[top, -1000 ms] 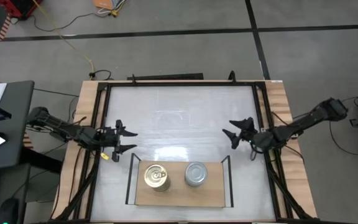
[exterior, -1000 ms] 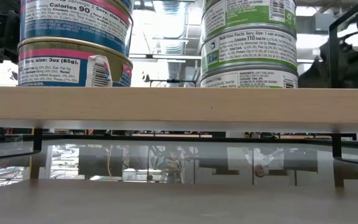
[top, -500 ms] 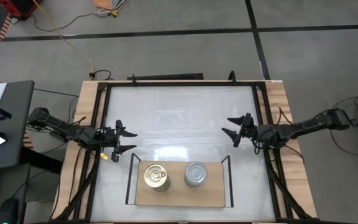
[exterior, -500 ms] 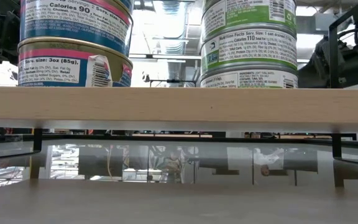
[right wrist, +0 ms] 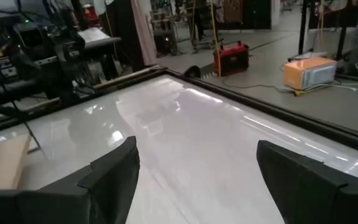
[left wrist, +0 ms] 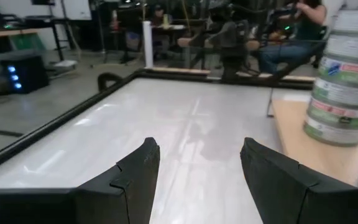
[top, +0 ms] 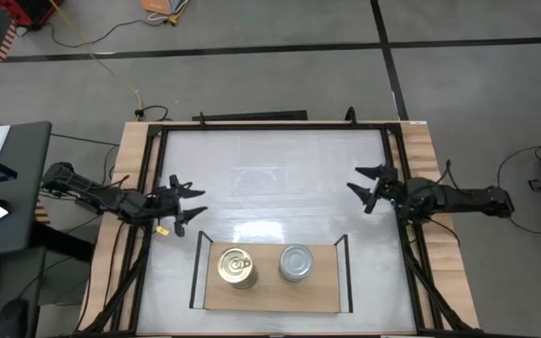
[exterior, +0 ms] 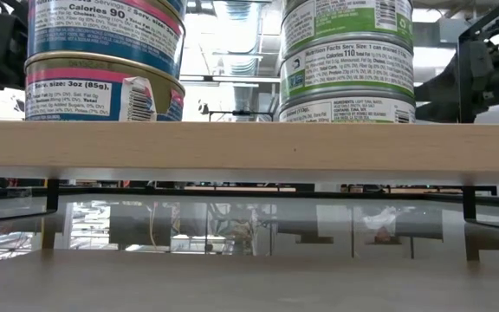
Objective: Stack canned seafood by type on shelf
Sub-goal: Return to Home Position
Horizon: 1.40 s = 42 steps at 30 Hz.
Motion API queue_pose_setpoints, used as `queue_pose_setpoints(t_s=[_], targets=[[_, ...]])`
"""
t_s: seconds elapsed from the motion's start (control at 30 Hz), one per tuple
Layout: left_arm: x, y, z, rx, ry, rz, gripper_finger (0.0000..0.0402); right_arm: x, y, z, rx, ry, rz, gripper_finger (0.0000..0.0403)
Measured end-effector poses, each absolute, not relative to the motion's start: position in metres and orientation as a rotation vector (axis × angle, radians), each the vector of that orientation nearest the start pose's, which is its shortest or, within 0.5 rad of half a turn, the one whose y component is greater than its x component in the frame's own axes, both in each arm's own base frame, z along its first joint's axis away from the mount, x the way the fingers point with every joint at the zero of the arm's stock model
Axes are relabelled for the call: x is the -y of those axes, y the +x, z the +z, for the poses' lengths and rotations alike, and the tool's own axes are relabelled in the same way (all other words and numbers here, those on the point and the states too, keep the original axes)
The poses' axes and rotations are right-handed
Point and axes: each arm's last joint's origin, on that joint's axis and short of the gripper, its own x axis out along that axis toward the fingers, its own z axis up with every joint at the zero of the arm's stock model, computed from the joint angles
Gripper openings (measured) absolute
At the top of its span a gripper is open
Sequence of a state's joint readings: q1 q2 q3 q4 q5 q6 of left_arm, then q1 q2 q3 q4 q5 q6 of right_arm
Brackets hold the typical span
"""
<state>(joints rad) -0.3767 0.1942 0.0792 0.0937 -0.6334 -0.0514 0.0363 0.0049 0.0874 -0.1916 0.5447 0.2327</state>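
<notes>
Home-return step, by judgement: the canned seafood stands sorted on the shelf (top: pixel 322 296) at the near edge, gold-lidded stack (top: pixel 238 267) left, silver-lidded stack (top: pixel 296 263) right; left gripper (top: pixel 186 205), half open, and right gripper (top: pixel 364 186), wide open, both empty, hover at the table (top: pixel 270 178) sides, needing only to park.

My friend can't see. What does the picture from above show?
Two stacks of cans stand side by side on a wooden shelf, a gold-topped stack and a silver-topped stack. The left gripper and right gripper hover open at opposite sides of the white table, holding nothing.
</notes>
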Motion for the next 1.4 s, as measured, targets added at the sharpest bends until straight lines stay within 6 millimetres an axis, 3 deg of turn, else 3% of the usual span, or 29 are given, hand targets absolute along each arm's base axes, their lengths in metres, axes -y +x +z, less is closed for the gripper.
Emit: queue_pose_setpoints(t_s=[0.63,1.03,1.4], targets=[[0.007,0.103,0.174,-0.091,0.035,0.267,0.0215,0.012,0.088,0.173,-0.062,0.209,-0.528,0.0347],[0.006,0.103,0.174,-0.086,-0.011,0.285,0.0215,0.012,0.088,0.173,-0.066,0.208,-0.530,0.0347],[0.006,0.103,0.174,-0.098,0.119,0.282,0.0215,0.012,0.088,0.173,-0.066,0.208,-0.530,0.0347]])
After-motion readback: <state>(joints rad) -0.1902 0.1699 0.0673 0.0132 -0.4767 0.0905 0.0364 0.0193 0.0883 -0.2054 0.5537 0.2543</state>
